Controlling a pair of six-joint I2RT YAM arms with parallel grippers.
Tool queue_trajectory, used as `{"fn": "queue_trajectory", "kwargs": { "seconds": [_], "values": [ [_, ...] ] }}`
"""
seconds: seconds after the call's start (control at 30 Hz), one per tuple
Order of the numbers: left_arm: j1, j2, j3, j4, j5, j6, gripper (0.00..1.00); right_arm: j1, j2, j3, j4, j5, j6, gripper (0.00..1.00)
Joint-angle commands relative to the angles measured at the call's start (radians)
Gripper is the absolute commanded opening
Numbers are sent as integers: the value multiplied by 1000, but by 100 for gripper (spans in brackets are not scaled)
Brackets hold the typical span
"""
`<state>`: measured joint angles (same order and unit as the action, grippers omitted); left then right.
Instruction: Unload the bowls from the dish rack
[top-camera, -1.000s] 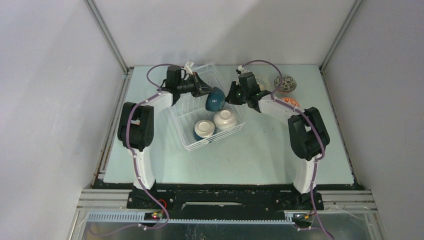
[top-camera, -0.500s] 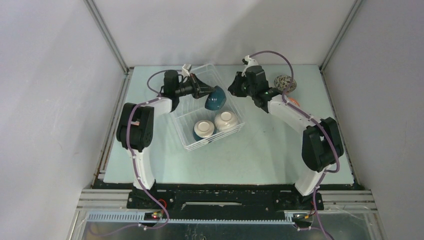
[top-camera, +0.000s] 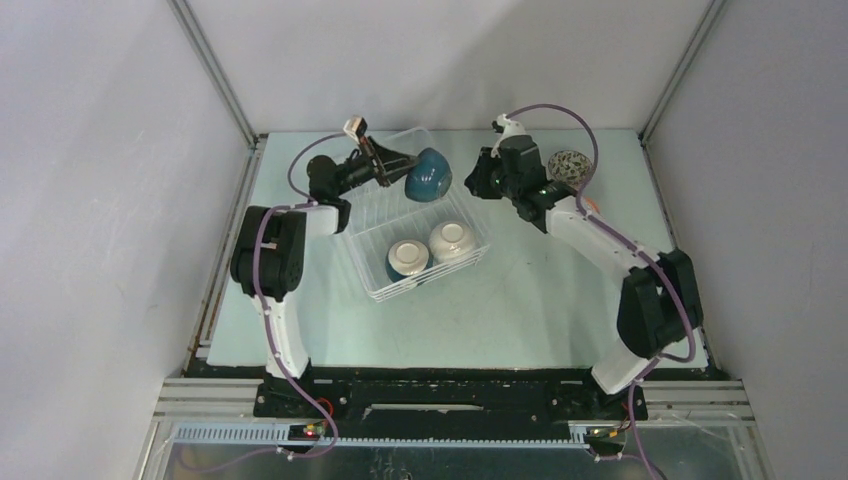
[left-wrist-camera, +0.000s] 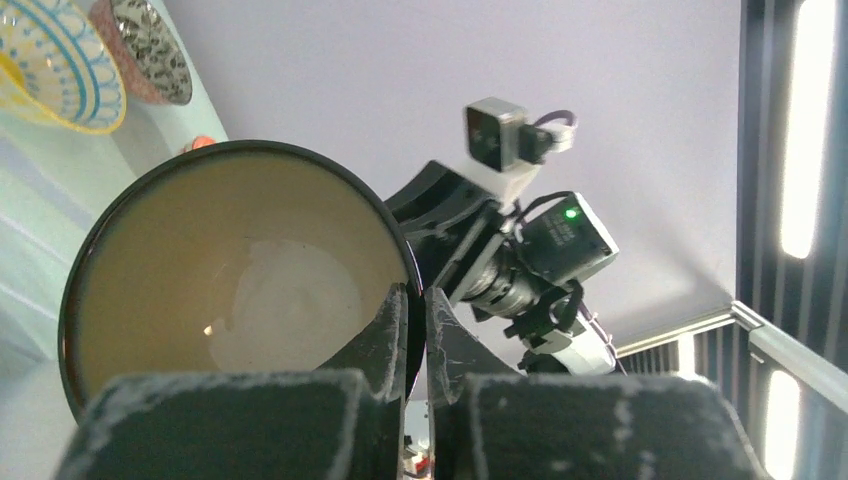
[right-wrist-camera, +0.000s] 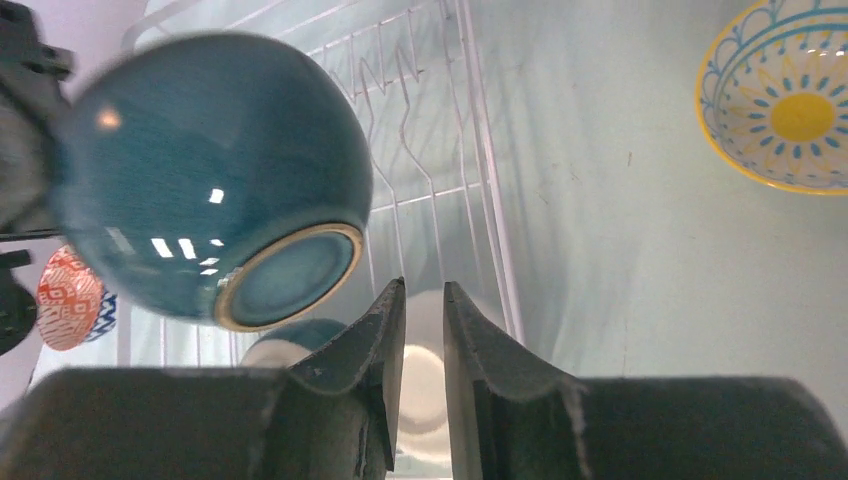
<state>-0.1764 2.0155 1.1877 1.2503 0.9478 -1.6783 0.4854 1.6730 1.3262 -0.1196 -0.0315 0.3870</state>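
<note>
One glossy dark-teal bowl (right-wrist-camera: 205, 175), tan-lined

Glossy glazed teal bowl (right-wrist-camera: 205, 175) — white wire rack (right-wrist-camera: 440, 150)

This is a robotics lab test cell, not a kitchen. Plain grey panel walls (top-camera: 100, 200) in aluminium framing box in a pale green tabletop (top-camera: 520, 300). Two white-and-black robot arms (top-camera: 275, 270) with purple cabling are bolted to a black base rail (top-camera: 450, 398), and bright strip lights (left-wrist-camera: 805, 120) glow beyond.
</note>
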Motion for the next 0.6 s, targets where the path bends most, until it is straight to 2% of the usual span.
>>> {"fn": "queue_trajectory", "kwargs": {
  "seconds": [0.0,0.17,0.27,0.43,0.57],
  "values": [
    [-12,-119,-70,140,-1,-51,0,7,-174,-20,-28,71,-60,28],
    [-49,-219,-132,111,-18,-9,0,7,-363,-101,-76,136,-86,28],
    [-106,-278,-151,2,-35,76,0,7,-476,-188,-75,165,-78,28],
    [-226,-375,-137,-328,-87,341,0,7,-679,-329,-95,240,-75,28],
    [-344,-437,-40,-772,-204,657,0,4,-842,-399,-145,333,-87,29]
  ]
}}
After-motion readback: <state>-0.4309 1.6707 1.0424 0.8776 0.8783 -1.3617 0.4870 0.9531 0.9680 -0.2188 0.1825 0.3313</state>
